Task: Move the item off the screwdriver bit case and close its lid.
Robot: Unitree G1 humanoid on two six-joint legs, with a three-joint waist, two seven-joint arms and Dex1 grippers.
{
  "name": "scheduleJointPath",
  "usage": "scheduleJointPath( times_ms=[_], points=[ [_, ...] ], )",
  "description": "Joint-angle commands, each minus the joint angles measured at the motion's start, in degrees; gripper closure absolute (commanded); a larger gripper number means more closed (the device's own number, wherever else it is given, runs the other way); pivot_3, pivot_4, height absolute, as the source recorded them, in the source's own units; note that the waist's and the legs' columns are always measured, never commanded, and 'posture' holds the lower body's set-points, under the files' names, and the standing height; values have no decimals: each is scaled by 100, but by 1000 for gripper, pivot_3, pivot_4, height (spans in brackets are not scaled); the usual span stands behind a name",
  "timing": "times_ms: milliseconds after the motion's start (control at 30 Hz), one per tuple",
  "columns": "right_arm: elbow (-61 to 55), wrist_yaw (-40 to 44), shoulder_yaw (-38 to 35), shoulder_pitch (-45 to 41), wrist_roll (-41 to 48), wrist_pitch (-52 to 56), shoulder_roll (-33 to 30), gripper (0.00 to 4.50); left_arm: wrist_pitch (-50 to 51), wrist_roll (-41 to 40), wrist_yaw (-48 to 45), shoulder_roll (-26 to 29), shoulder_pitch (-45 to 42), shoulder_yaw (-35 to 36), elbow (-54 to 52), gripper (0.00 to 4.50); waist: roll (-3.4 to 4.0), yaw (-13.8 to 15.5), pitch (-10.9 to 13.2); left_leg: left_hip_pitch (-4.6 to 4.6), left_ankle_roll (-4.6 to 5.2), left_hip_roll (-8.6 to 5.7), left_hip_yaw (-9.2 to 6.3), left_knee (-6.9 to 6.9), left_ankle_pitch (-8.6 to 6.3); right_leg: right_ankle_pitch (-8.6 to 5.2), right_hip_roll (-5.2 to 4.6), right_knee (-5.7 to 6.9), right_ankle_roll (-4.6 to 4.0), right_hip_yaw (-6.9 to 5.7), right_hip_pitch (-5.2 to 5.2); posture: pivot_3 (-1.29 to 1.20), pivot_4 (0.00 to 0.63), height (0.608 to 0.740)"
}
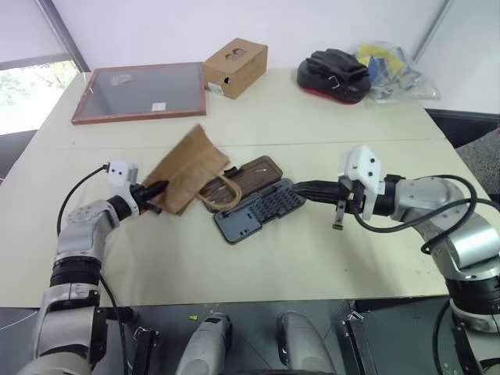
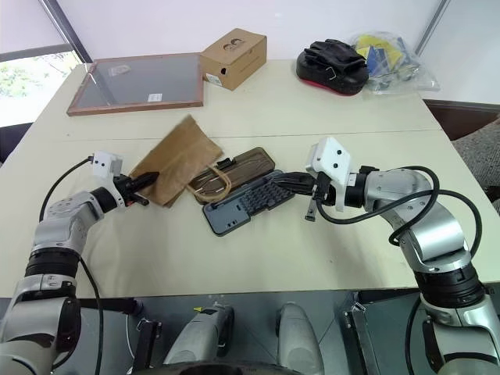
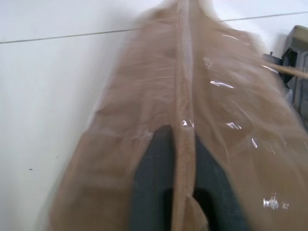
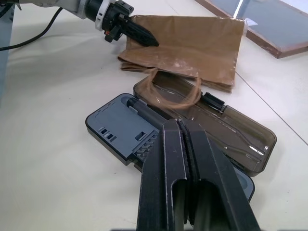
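Brown crumpled paper is what our left claw is clenched on: it pinches the near-left edge of the paper bag, and in the left wrist view we see a fold of the bag pressed between the two black fingers. The bag lies flat near the middle of the cream bench, toward its left side, with its right edge and one thin tan loop handle draped over the smoky-brown lid of the screwdriver bit case. The case stands open at the bench's centre: the lid lies flat on the bench behind the dark grey tray, its small black latch facing the bag. Our right claw is clenched with nothing in it, its fingers pressed together and pointing left, its tips right at the right end of the case; we cannot tell whether they touch it. At the far edge of the bench we see a wood-framed panel on the left, a brown cardboard box just beside it, and a black and red pouch next to a clear plastic bag toward the far right corner.
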Motion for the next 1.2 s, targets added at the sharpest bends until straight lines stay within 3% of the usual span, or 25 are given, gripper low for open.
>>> scheduleJointPath(
  times_ms=[33, 200, 533, 867, 1000, 1167, 1200],
  points=[
    [-224, -11, -98, -52, 38, -107, 2, 4500, -13, -122, 375, -39, 13, 356, -306, 4437, 0, -1, 0, 0, 0, 0, -1, 0, 0, 0, 0, 0, 0, 0, 0, 0, 150, 740],
    [-194, 4, -27, -88, 26, -125, 48, 4500, -148, -208, 1519, -151, -51, 1013, -527, 4437, 0, -3, 0, 0, 0, 0, -8, 0, 0, 0, 0, 0, 0, 0, 0, 0, 150, 740],
    [-49, 98, 94, -168, -5, -223, 128, 4500, 135, -241, 4665, -325, 90, 2541, -1110, 4437, -4, 11, -2, 0, -1, -1, -10, 2, 0, 4, -1, 1, 6, 0, 0, 0, 150, 740],
    [76, 201, 156, -241, -44, -310, 176, 4500, 312, -183, 5732, -531, 514, 2829, -1083, 4437, -14, 18, -6, 0, -2, -4, -9, 3, 1, 6, -1, 2, 8, -1, 1, 0, 150, 740],
    [33, 209, 133, -199, -44, -296, 158, 4500, 308, -209, 5808, -586, 621, 2787, -1120, 2672, -15, 17, -6, 0, -2, -5, -8, 3, 1, 6, -2, 2, 8, 0, 1, 0, 150, 740],
    [-2, 206, 91, -148, -38, -275, 136, 4500, 39, 22, 6048, -716, 684, 2637, -1341, 63, -15, 15, -7, 0, -2, -5, -7, 3, 1, 6, -1, 3, 8, 0, 1, 0, 150, 740],
    [0, 207, 87, -144, -39, -275, 132, 4500, 15, 59, 6119, -747, 686, 2632, -1419, 25, -15, 17, -7, 0, -2, -4, -8, 3, 1, 6, -1, 3, 8, 0, 1, 0, 150, 740]
  ],
)
